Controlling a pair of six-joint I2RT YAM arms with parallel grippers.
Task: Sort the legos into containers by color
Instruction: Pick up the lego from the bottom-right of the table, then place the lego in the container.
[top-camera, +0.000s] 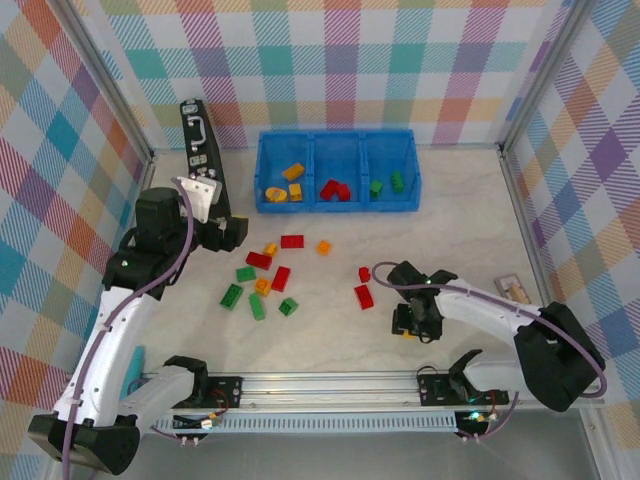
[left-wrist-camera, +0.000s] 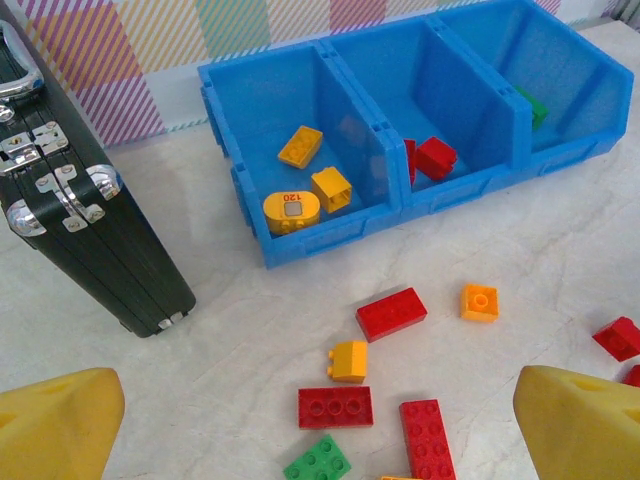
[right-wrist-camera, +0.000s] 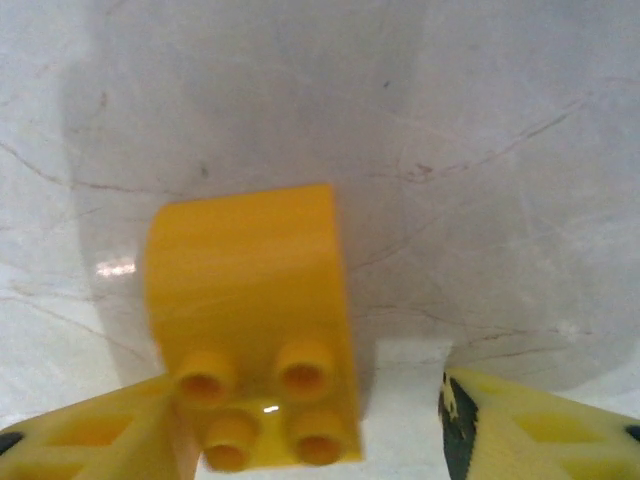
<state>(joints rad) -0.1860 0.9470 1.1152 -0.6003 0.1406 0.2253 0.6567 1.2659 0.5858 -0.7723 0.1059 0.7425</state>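
The right gripper straddles a yellow lego lying on the table. One finger touches the brick and the other stands a gap off, so the jaws are apart, nothing clamped. The left gripper is spread wide and empty. Loose legos lie just ahead of it, and beyond them is the blue bin, with yellow, red and green pieces in separate compartments.
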